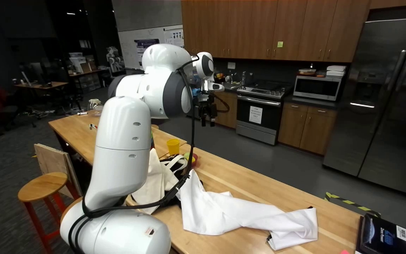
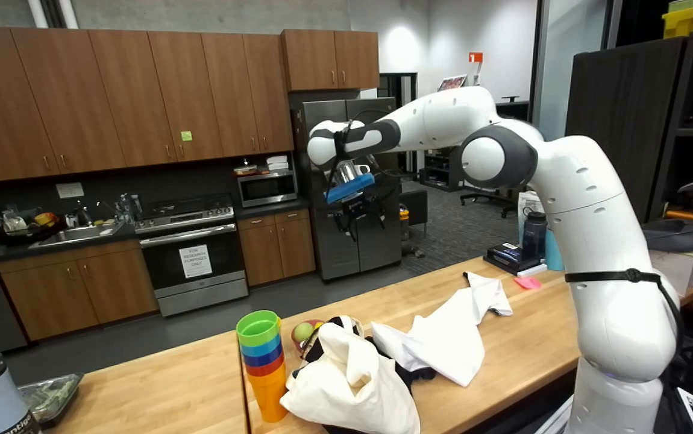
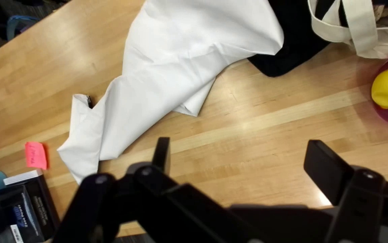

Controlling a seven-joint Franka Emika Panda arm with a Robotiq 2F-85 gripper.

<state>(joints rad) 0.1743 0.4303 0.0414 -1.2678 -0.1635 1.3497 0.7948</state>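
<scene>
Shining apparently from above, brightening the upper faces of the white arm (image 1: 121,141). Sinking into near-black at the far left in an exterior view, yet drawing a hard white streak on the dark fridge (image 1: 379,116). Throwing a bright pool onto the pale wall (image 2: 399,45) in an exterior view, and leaning the cabinets (image 2: 111,102) outward toward the left edge. In the wrist view, spreading soft glare over the wooden tabletop (image 3: 248,152), nearly washing out the white cloth (image 3: 167,74), and blurring the dark gripper fingers (image 3: 327,168) in the near foreground.
</scene>
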